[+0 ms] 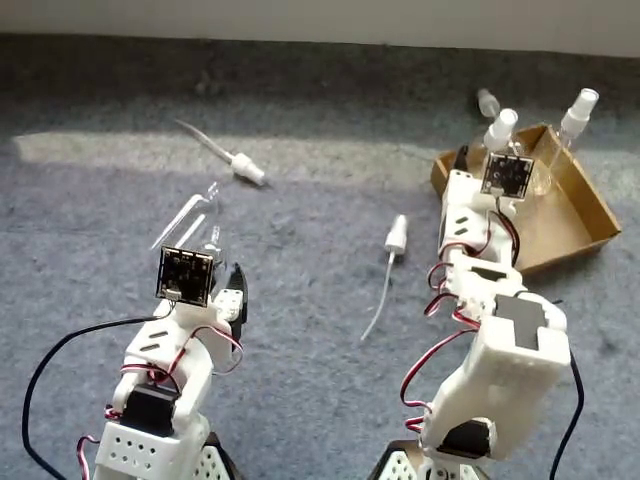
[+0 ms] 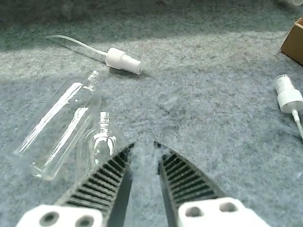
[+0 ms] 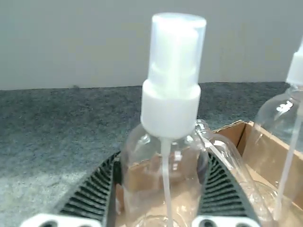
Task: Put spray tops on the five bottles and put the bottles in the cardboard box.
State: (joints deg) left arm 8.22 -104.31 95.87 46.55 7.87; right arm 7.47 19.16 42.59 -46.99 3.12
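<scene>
Right end effector [image 3: 162, 168] clamps the clear plastic bottle with white spray top [image 3: 156, 151]: probably light, slippery; grip mid-body gently. Left end effector [image 2: 143, 147] is apart.

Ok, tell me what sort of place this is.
Probably a makeshift indoor work area: grey carpet as the work surface, a plain wall behind it, and loose bottles and a cardboard box on it.
</scene>
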